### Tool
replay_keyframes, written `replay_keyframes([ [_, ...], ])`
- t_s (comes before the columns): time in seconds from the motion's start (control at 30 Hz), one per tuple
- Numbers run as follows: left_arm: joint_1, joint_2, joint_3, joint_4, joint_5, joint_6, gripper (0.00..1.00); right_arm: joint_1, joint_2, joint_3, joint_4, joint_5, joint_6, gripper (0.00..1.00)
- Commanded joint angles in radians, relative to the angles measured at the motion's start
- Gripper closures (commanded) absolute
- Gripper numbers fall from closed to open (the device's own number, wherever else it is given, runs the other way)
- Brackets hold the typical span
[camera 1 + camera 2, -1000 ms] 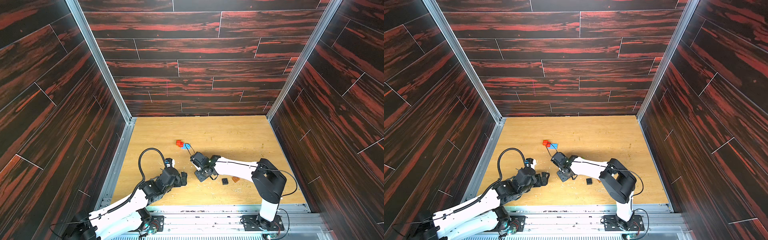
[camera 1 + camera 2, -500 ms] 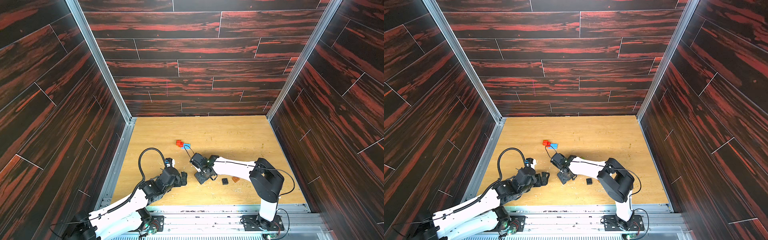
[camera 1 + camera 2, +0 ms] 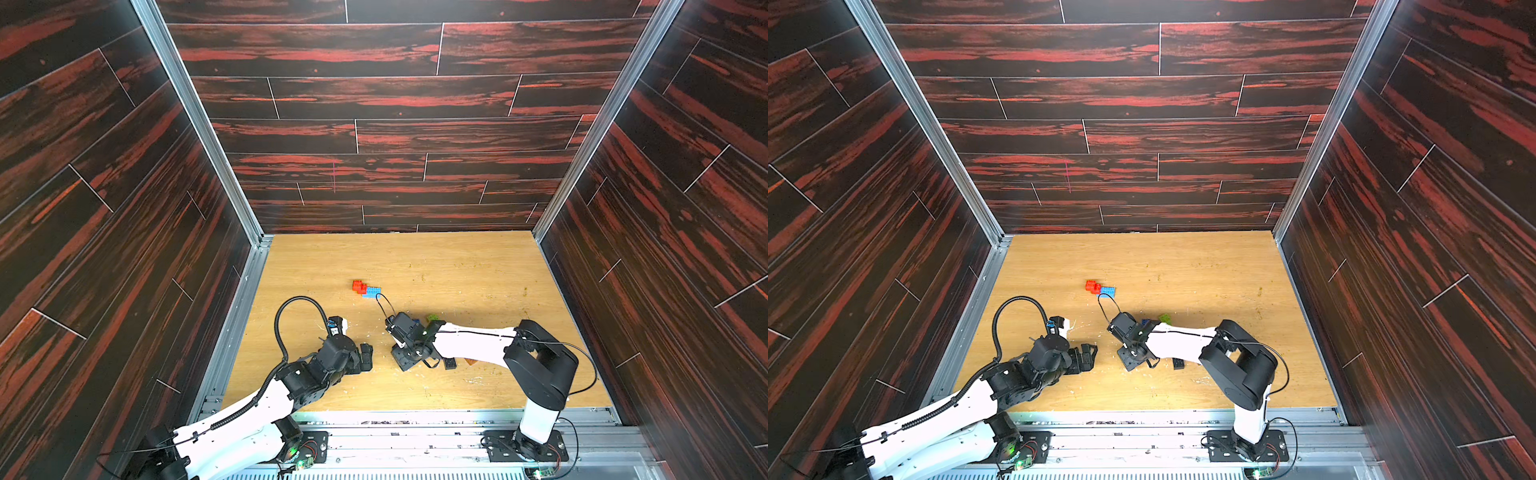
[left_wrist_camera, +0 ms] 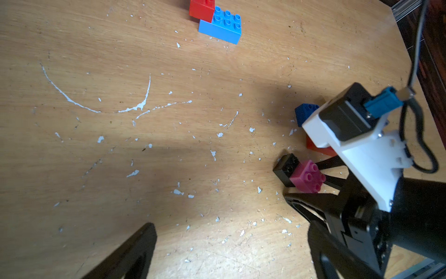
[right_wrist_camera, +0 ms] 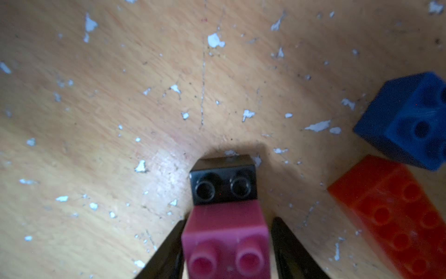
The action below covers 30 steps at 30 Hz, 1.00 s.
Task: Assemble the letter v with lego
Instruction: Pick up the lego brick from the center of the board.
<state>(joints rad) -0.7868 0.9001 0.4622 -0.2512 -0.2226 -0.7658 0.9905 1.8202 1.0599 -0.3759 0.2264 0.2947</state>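
Pink square studded plastic brick (image 5: 225,241) sits on black studded brick (image 5: 223,186), on scuffed wooden tabletop (image 5: 108,120). Right gripper (image 5: 228,223) fingers apart, flanking pink brick, slim gap one side. Left gripper (image 3: 366,356) fingers wide apart.

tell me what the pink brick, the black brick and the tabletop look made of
Pink brick: moulded plastic, satin, going by its even colour, rounded studs and soft sheen. Black brick: likely the same plastic but glossier, with bright highlights along its edges and stud rims. Tabletop: wood-grain board, probably a printed laminate or veneer; white flecks and scratches suggest a worn surface layer.
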Motion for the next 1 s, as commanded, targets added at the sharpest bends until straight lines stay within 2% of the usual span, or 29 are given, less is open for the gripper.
replay_keyframes([
  [0.0,-0.003,-0.013,0.02,-0.03,-0.03,-0.006,0.0,0.005,0.005,-0.06,0.069,-0.005,0.02,0.43],
  [0.27,-0.003,0.003,0.024,-0.023,-0.032,-0.009,0.0,0.005,0.014,-0.135,0.175,0.004,0.004,0.43],
  [0.97,-0.003,0.017,0.013,-0.009,-0.038,-0.031,0.0,0.023,-0.02,-0.255,0.247,0.016,0.069,0.46],
])
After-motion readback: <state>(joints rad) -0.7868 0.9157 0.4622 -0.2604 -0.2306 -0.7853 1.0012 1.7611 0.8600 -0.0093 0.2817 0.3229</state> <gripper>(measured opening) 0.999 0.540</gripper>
